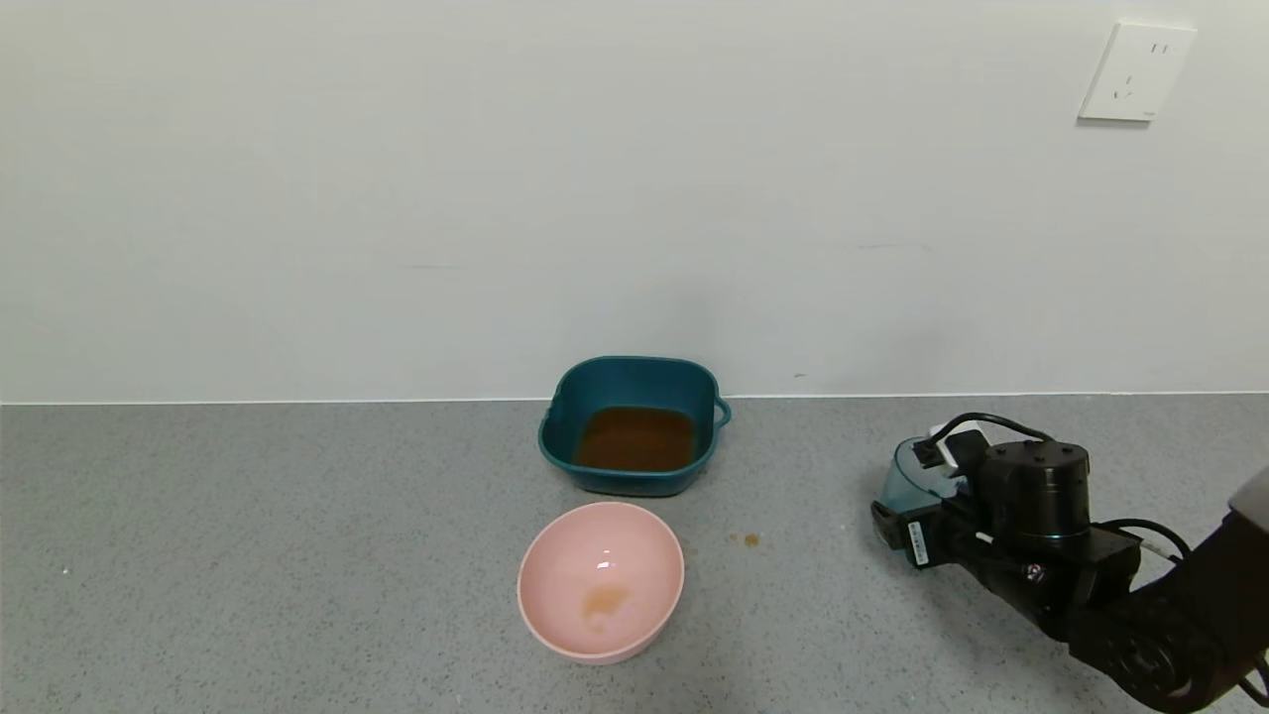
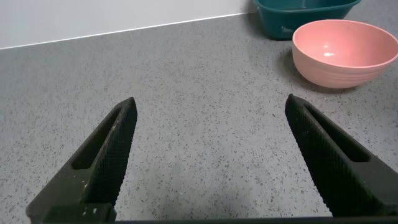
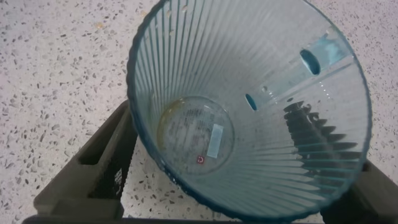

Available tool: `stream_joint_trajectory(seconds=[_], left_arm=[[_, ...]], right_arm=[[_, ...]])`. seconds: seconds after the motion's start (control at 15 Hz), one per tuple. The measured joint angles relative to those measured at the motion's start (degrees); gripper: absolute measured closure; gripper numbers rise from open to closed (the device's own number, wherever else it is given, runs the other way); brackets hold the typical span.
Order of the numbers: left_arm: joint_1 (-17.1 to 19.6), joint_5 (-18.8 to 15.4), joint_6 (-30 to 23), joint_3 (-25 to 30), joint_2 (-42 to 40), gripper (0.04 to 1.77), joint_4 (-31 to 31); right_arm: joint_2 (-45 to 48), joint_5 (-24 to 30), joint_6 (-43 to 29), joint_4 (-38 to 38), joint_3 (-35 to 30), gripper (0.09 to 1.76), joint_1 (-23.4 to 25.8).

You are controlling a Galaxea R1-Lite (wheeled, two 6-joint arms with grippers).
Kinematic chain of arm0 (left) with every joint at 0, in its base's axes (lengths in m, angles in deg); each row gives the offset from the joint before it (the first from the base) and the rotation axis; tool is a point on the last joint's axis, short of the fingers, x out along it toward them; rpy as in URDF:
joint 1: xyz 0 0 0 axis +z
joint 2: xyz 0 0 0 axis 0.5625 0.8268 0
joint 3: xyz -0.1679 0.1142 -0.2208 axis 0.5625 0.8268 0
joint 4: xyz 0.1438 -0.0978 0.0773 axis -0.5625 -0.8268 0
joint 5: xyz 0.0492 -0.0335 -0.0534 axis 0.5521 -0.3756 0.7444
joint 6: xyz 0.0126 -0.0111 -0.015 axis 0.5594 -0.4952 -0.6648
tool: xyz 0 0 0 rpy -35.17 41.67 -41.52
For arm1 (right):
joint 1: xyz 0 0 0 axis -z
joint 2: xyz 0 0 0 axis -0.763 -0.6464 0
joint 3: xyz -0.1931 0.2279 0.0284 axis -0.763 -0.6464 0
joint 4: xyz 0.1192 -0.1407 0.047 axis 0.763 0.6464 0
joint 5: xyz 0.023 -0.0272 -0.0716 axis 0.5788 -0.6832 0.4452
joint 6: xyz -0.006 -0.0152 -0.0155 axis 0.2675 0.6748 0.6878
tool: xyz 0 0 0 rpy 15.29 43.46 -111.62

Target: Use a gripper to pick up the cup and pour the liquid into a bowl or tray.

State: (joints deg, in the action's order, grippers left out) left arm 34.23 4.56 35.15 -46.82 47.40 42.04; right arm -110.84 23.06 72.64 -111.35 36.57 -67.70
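our right hand grips ribbed blue cup between its fingers, low over counter at far right, cup empty. orange-brown liquid sits in teal basin, well left of cup. left hand wide open, idle.

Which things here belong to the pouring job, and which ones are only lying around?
Part of the job:
- cup, looks empty, between the right tool fingers
- liquid, in the teal basin

Just lying about:
- pink bowl, small orange-brown residue inside
- spilled drops on the countertop
- wall socket
- left tool, open, over bare countertop
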Motion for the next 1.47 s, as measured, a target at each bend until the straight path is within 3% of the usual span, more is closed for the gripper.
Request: stream_joint_trajectory(seconds=[0.8,1.47], left_arm=[[0.00,0.02,0.01,0.00,0.00,0.09,0.00],[0.00,0.00,-0.02,0.00,0.00,0.09,0.00]], right_arm=[[9.53,-0.61,-0.01,5.46,-6.25,0.15,-0.39],[21.55,-4.00,-1.74,7.98,-16.36,0.15,-0.27]])
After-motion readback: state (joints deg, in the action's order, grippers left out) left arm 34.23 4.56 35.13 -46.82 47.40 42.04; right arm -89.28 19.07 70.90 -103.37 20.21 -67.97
